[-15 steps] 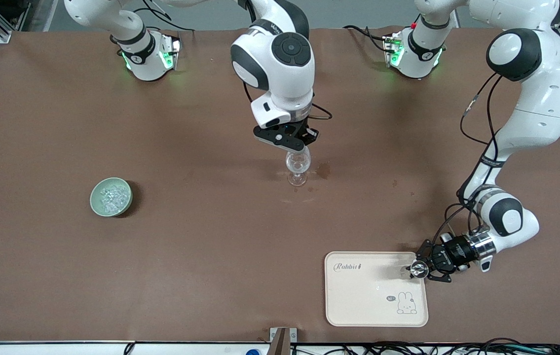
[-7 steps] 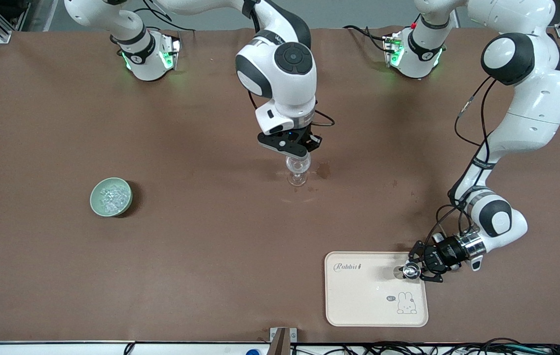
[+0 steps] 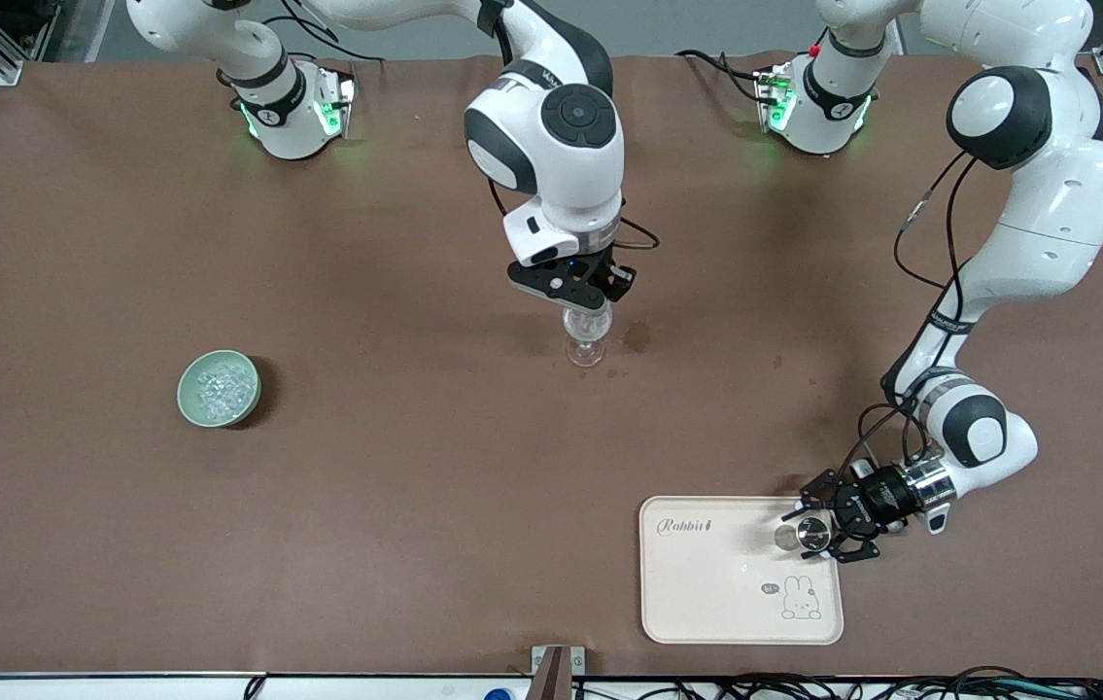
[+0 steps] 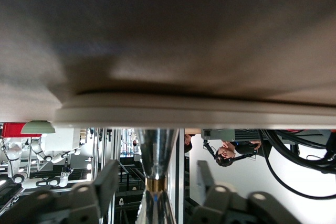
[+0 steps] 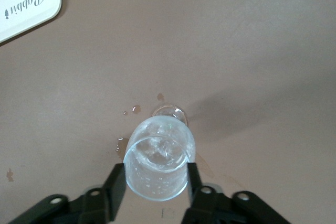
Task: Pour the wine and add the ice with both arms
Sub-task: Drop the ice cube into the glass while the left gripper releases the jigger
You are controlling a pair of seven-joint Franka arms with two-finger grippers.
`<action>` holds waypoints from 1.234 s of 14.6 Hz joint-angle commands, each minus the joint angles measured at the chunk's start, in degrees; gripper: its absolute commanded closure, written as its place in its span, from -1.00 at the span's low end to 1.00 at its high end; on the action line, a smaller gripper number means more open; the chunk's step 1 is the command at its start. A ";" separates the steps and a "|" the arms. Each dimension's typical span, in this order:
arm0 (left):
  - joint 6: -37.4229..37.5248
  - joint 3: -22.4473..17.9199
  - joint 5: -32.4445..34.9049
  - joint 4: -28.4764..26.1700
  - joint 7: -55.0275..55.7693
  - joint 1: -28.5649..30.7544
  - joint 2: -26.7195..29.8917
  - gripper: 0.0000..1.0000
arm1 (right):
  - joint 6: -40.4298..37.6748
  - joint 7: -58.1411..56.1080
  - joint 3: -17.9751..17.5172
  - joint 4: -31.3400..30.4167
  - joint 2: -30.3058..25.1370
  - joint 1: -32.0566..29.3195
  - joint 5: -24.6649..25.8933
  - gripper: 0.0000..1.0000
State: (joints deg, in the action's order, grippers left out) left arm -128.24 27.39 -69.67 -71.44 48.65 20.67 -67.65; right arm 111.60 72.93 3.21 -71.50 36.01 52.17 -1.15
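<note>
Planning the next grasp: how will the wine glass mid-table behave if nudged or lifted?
The wine glass probably tips easily: a wide cup on a thin stem and small foot. It looks thin and clear, so likely fragile. The wet spots on the table beside it suggest it may be slippery.
</note>
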 commanded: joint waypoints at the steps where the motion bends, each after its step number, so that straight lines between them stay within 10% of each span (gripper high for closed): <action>1: 0.18 -0.58 2.24 -0.79 0.13 0.59 3.56 -1.00 | -0.94 1.07 0.39 0.93 0.20 0.56 0.62 -0.95; 7: 11.58 -0.05 29.80 -4.15 4.43 6.48 12.70 -1.00 | -11.03 -5.84 1.01 -0.74 -6.72 -4.26 7.99 -1.00; 18: 31.63 4.59 61.64 -4.15 2.86 5.70 34.32 -1.00 | -11.14 -44.42 0.66 -19.36 -28.08 -33.43 8.36 -0.99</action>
State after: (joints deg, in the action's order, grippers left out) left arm -98.34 30.33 -12.91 -72.79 52.68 26.64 -39.58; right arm 99.36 32.90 5.53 -83.25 14.28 22.58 7.10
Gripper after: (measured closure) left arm 0.000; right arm 0.000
